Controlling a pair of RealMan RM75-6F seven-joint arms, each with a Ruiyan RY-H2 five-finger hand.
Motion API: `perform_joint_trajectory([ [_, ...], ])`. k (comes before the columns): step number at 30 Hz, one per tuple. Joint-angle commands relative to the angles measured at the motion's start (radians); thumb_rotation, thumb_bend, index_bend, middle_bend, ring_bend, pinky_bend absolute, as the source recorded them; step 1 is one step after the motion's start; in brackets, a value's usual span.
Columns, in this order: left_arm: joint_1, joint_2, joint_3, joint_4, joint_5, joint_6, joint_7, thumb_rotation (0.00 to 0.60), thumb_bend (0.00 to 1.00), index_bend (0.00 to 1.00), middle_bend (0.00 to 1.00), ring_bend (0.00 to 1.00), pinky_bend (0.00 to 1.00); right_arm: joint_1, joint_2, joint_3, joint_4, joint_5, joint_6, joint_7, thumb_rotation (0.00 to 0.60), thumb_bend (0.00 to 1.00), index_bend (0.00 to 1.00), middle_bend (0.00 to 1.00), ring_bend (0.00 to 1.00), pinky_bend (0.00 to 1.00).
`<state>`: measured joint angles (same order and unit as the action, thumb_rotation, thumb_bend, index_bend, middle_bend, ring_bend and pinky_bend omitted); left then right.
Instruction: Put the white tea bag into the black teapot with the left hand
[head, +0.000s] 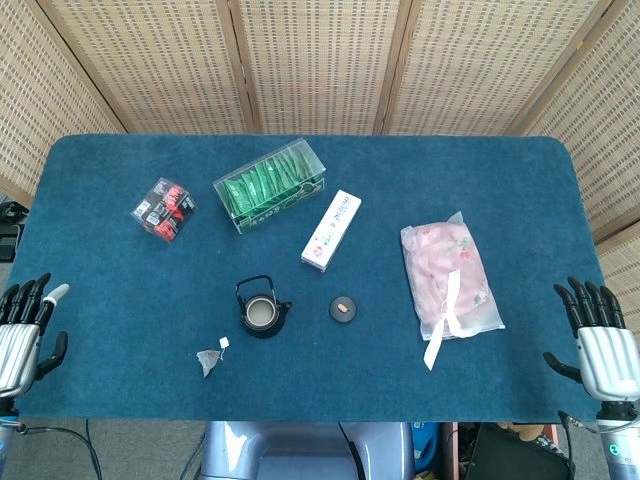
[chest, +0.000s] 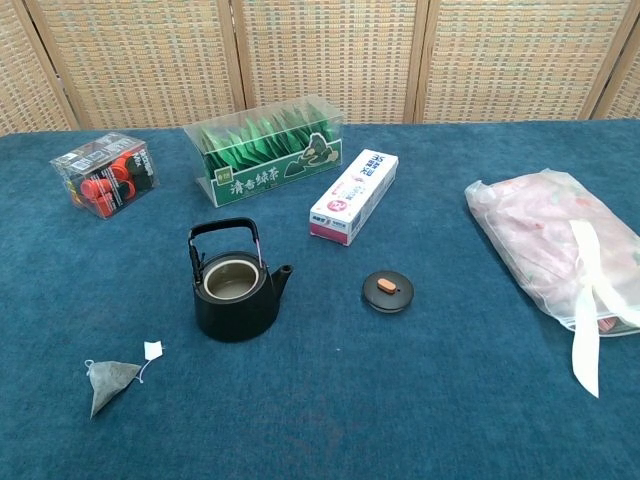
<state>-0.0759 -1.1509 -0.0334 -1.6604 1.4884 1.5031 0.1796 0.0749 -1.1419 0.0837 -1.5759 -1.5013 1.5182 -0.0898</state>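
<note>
- The small white pyramid tea bag (chest: 110, 382) lies flat on the blue cloth counter (head: 500, 180), near the front edge, with its short string and little paper tag (chest: 153, 349) pointing toward the pot. It is in front of the round black iron teapot (chest: 236, 291) and a little to its left, close but not touching.
- The teapot is open; its black lid with the orange knob (chest: 387, 290) rests on the counter to the right, and the hoop handle stands upright over the back of the mouth.
- Your left hand (head: 22, 335) hovers outside the left counter edge, its fingers (head: 30, 296) spread and holding nothing. The right hand (head: 600, 345) is at the far right edge, fingers apart and empty too; leave it there.
- Bring the left hand over the tea bag from above and from the left, so that the arm does not sweep against the teapot.
- I think the bag is light and soft, so pinch it by the top corner or the string, not by pressing it flat into the cloth.
- When you carry it, come to the mouth from the front, because the handle may block the way from behind.
- Let the fingers go only when the bag hangs inside the rim.
</note>
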Motion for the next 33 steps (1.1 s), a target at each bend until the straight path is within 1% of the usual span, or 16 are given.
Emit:
perform_joint_trajectory([
  [1,0.003,0.001,0.000,-0.004,0.007,0.009,0.002,0.600,0.53,0.13,0.00,0.00,0.00,-0.003,0.000,0.000,0.004,0.000,0.005,0.006,0.600,0.17,0.12,0.12,0.03,0.08],
  [19,-0.007,0.027,0.004,-0.032,0.051,0.015,0.029,0.600,0.53,0.13,0.00,0.00,0.00,-0.002,-0.001,-0.002,0.004,-0.007,0.005,0.007,0.600,0.17,0.12,0.12,0.03,0.08],
  [22,-0.016,0.037,0.008,-0.042,0.051,-0.006,0.045,0.600,0.53,0.13,0.04,0.01,0.00,-0.004,0.000,-0.001,0.003,-0.005,0.007,0.008,0.600,0.17,0.12,0.12,0.03,0.08],
  [25,-0.032,0.050,0.015,-0.055,0.075,-0.026,0.067,0.600,0.53,0.13,0.13,0.10,0.01,-0.006,-0.001,-0.003,0.004,-0.005,0.007,0.009,0.600,0.17,0.12,0.12,0.03,0.08],
  [26,-0.037,0.053,0.017,-0.058,0.086,-0.030,0.074,0.600,0.53,0.13,0.18,0.15,0.06,-0.007,-0.001,-0.004,0.004,-0.005,0.007,0.009,0.600,0.17,0.12,0.12,0.03,0.08],
  [30,-0.058,0.068,0.027,-0.069,0.114,-0.061,0.095,0.600,0.53,0.17,0.37,0.32,0.34,-0.009,-0.001,-0.004,0.004,-0.005,0.009,0.011,0.600,0.17,0.12,0.12,0.03,0.08],
  [31,-0.066,0.074,0.029,-0.073,0.119,-0.074,0.102,0.600,0.53,0.18,0.40,0.35,0.38,-0.010,-0.001,-0.004,0.005,-0.004,0.010,0.011,0.600,0.17,0.12,0.12,0.03,0.08],
  [33,-0.080,0.083,0.033,-0.079,0.126,-0.099,0.119,0.600,0.53,0.20,0.51,0.46,0.45,-0.011,-0.002,-0.005,0.005,-0.004,0.010,0.011,0.600,0.17,0.12,0.12,0.03,0.08],
])
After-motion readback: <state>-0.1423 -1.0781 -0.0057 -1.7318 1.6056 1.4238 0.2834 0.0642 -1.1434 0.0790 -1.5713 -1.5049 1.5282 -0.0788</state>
